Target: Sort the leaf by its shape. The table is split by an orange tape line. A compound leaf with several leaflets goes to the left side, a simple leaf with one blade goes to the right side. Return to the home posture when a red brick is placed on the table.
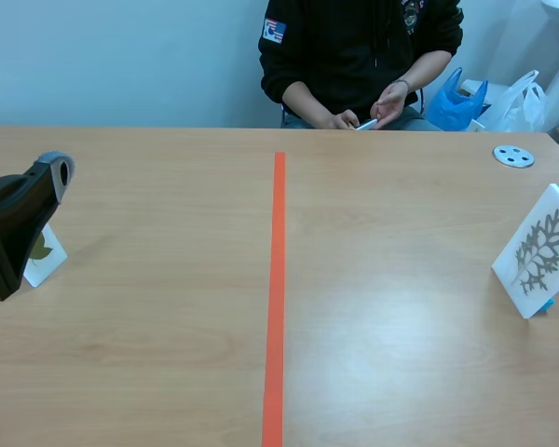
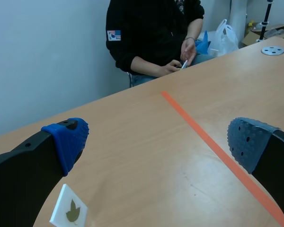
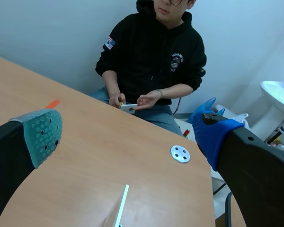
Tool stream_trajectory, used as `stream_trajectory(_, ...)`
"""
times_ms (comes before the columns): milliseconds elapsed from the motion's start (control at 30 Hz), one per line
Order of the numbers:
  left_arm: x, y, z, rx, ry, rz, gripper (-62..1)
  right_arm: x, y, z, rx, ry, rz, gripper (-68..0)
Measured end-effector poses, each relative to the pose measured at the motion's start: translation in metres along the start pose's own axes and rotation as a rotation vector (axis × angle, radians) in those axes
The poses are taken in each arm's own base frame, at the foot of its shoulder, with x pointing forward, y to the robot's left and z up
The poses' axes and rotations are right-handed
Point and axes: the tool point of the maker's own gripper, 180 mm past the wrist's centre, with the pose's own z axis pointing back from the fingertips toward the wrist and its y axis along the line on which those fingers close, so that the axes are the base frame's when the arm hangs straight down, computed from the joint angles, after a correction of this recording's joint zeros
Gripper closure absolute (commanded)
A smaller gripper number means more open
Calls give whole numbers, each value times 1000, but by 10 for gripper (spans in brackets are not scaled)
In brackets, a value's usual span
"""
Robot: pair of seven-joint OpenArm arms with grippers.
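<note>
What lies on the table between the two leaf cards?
In the scene view, only the orange tape line crosses the bare table between the left card and the right card.

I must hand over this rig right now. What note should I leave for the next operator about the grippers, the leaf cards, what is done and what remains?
Left gripper: open and empty, over the left side, next to a small card with a one-blade lobed leaf.
Right gripper: open and empty, with a standing card ahead of it showing a branched, many-part leaf.
Done: unclear. By the rule, both cards seem to be on the wrong side of the tape line.
Left: check the cards. The person holds a white thing. No red brick is in view, so do not return home yet.
</note>
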Motion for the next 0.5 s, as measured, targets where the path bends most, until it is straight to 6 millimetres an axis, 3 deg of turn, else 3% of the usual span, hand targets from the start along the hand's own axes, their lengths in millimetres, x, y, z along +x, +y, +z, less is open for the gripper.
stream_trajectory(300,3,0,0,0,-14,0,-623,-2,1,0,3,8,-4,-564)
stream_trajectory(500,8,0,0,0,-42,0,-623,-9,15,-6,46,15,-37,-564)
